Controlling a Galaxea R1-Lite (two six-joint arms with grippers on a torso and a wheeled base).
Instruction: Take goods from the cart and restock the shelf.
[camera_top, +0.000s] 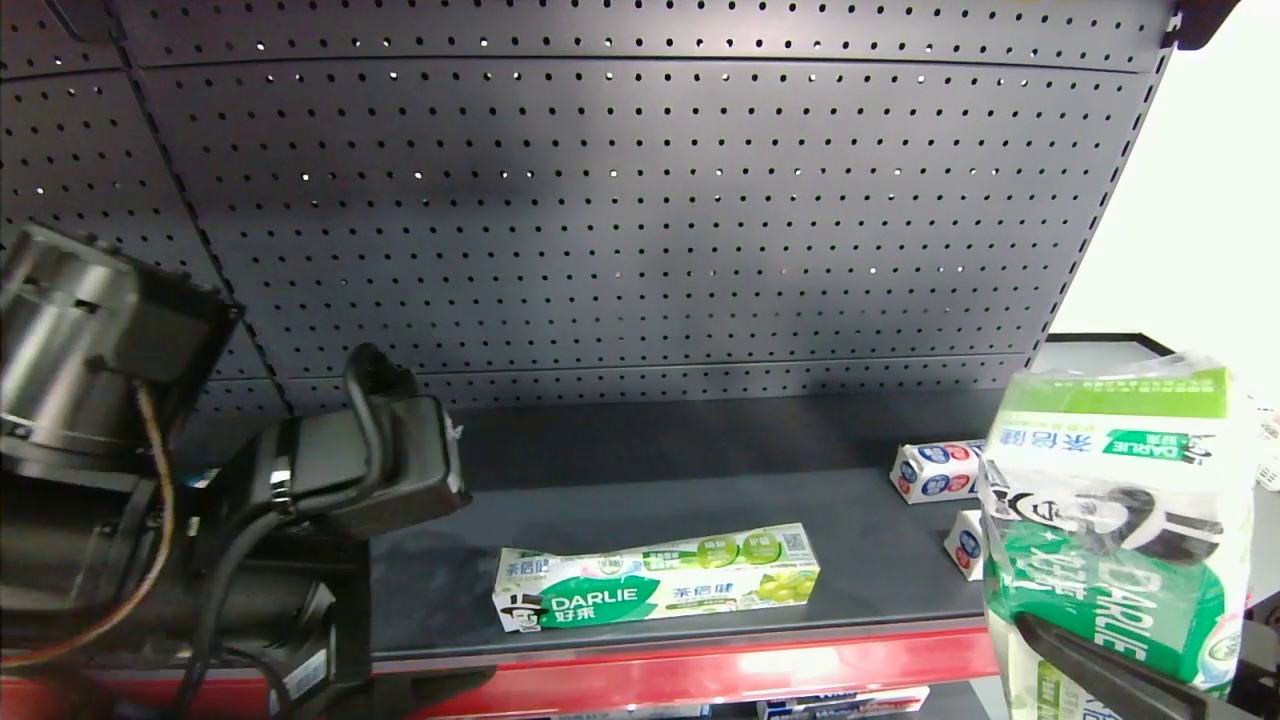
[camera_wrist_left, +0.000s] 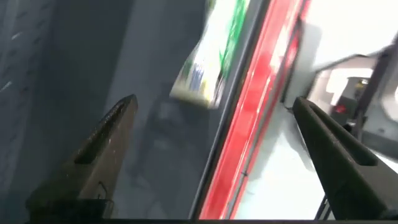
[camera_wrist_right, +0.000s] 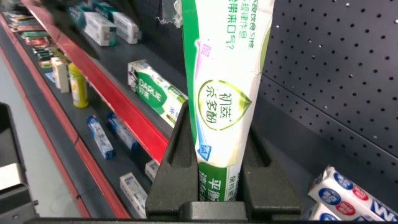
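A green and white toothpaste box (camera_top: 655, 580) lies flat near the front of the dark shelf (camera_top: 700, 470); it also shows as the box (camera_wrist_left: 205, 56) and the box (camera_wrist_right: 155, 93) in the wrist views. My right gripper (camera_wrist_right: 217, 146) is shut on a green and white toothpaste pack (camera_wrist_right: 221, 93), held upright at the shelf's right end, where the pack (camera_top: 1110, 520) stands in front of the shelf edge. My left gripper (camera_wrist_left: 214, 102) is open wide with nothing between its fingers, over the shelf's front edge just left of the lying box.
Two small white, blue and red boxes (camera_top: 935, 470) lie at the shelf's right end, behind the held pack. A red strip (camera_top: 700, 665) runs along the shelf front. A perforated back panel (camera_top: 640, 220) closes the rear. Lower shelves (camera_wrist_right: 93, 118) hold several goods.
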